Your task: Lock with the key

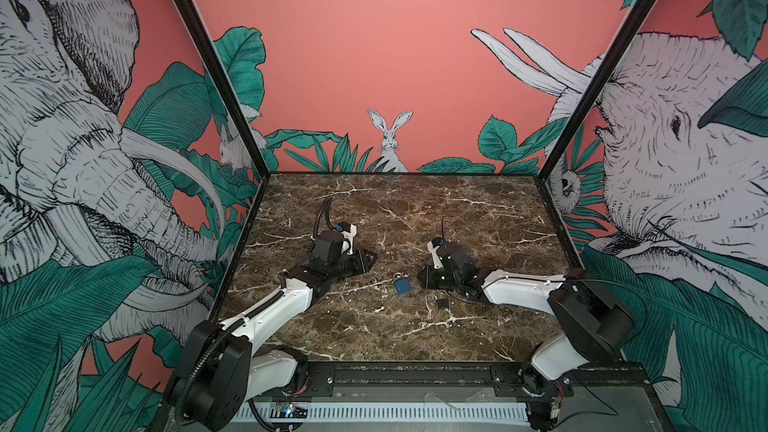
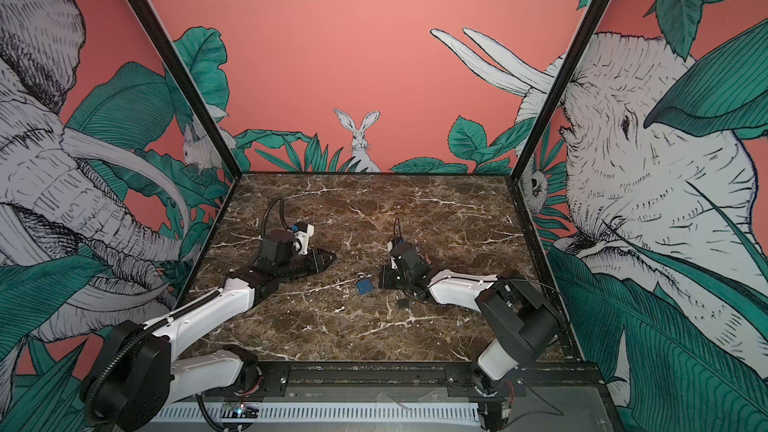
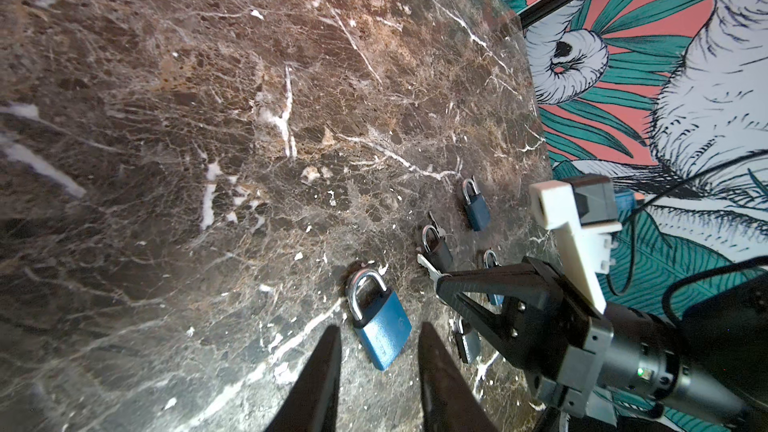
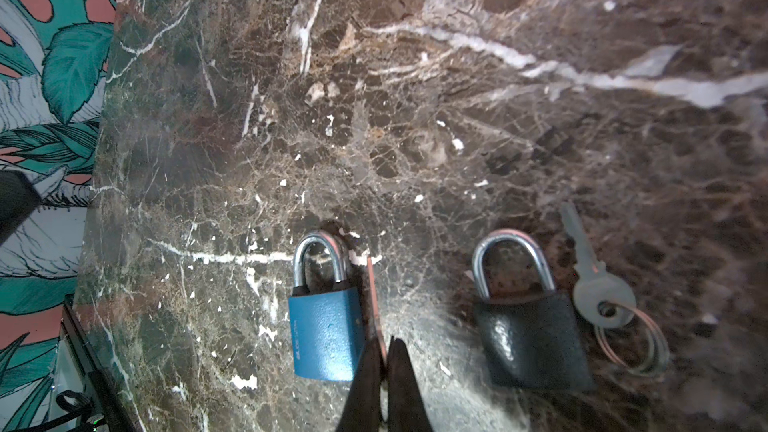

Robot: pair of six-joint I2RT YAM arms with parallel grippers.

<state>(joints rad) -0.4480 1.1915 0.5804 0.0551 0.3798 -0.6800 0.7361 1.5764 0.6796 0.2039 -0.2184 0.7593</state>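
- Watching my left gripper [image 3: 378, 328]: half-open, empty, with the blue padlock [image 4: 326, 334] flat on the table [image 3: 208, 118] just ahead.
- Right gripper [image 4: 386, 344] is clamped on the key [image 3: 428, 266]; I reckon that thin pinch could twist and jam going in.

My bench [image 4: 415, 76] reads as polished brown marble, white-veined, with a soft sheen. The blue padlock [image 4: 326, 334] has a finely pebbled painted body and a bright, smooth steel shackle; the dark padlock [image 4: 528, 342] wears a dimpled, hammered grey-black coat that glints, shackle equally shiny. The loose key [image 4: 590, 276] is dull bare metal, its ring [image 4: 640, 342] thin glossy wire. I see the left pincer [image 3: 378, 327] and right pincer [image 4: 386, 342] as matt black plastic; the pinched key [image 3: 428, 266] is pale bare metal
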